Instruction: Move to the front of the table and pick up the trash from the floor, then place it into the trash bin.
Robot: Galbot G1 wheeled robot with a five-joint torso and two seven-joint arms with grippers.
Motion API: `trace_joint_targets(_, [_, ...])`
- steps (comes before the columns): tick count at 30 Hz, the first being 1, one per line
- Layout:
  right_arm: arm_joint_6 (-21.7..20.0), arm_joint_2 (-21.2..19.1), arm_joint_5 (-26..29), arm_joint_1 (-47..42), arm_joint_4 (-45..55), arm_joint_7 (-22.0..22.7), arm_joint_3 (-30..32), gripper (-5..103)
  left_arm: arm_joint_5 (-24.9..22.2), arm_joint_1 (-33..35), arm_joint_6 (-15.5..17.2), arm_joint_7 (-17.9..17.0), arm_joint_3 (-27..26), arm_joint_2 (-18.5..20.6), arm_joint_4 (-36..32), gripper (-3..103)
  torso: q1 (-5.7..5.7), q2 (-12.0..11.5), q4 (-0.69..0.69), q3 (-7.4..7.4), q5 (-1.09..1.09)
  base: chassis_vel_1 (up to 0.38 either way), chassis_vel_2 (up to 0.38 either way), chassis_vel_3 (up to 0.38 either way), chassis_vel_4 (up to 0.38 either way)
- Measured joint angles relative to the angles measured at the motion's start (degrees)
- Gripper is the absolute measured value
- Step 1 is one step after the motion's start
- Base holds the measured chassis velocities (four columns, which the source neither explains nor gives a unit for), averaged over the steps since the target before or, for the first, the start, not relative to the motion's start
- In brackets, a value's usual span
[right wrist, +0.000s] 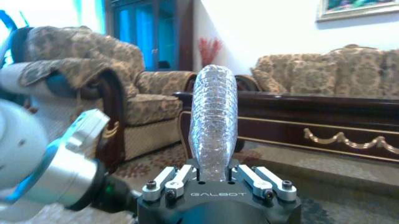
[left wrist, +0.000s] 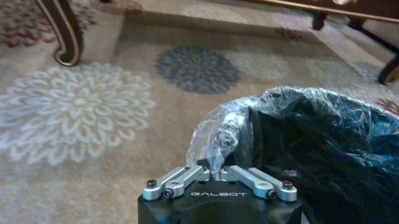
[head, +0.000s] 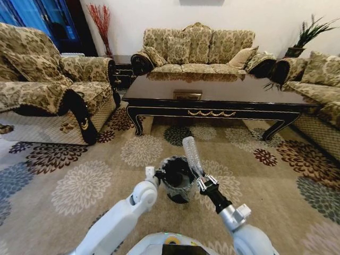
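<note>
GALBOT lettering is showing on both grippers: left gripper [left wrist: 215,173] is pinching the trash bin [head: 177,179] liner, right gripper [right wrist: 215,175] is clamping a clear bottle [right wrist: 214,119] upright.

Open carpet [head: 79,186] surrounds the trash bin [head: 176,180]; the table [head: 212,98] blocks beyond.

Even indoor light, glossy table [head: 212,93] glare (edges bowed)
</note>
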Motion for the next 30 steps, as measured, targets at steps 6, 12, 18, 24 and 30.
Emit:
trace_joint_targets(6, [0.27,1.00,-1.75,-0.20,-1.02,-0.78,-1.33,24,0.74,0.98,0.28,-0.39,1.80,-0.92,-0.53,4,0.00,0.00,0.00,0.00,-0.02,0.000,0.000,0.000,0.000])
trace_joint_targets(12, [0.27,2.09,-3.00,0.13,-2.89,-0.89,-2.71,31,2.13,3.19,0.00,0.16,1.49,0.13,-1.59,4,0.00,0.00,0.01,0.00,-0.02,0.000,0.000,0.000,0.000])
trace_joint_targets(18, [-0.07,2.00,-2.45,0.90,-3.66,-0.77,-3.09,53,3.01,4.62,-0.43,0.85,0.07,1.08,-2.06,4,0.00,0.00,0.01,0.00,-0.01,0.000,0.000,0.000,0.000])
trace_joint_targets(24, [-0.50,1.90,-2.13,1.00,-3.62,-0.77,-3.57,75,3.11,5.27,-0.63,1.05,-0.73,1.26,-2.22,4,0.00,0.00,0.00,0.00,-0.01,0.000,0.000,0.000,0.000])
trace_joint_targets(30, [-0.53,1.80,-2.04,0.84,-3.60,-0.77,-3.63,96,3.89,6.49,-0.68,1.48,-1.57,1.23,-2.23,4,0.00,0.00,0.00,0.00,-0.02,0.000,0.000,0.000,0.000])
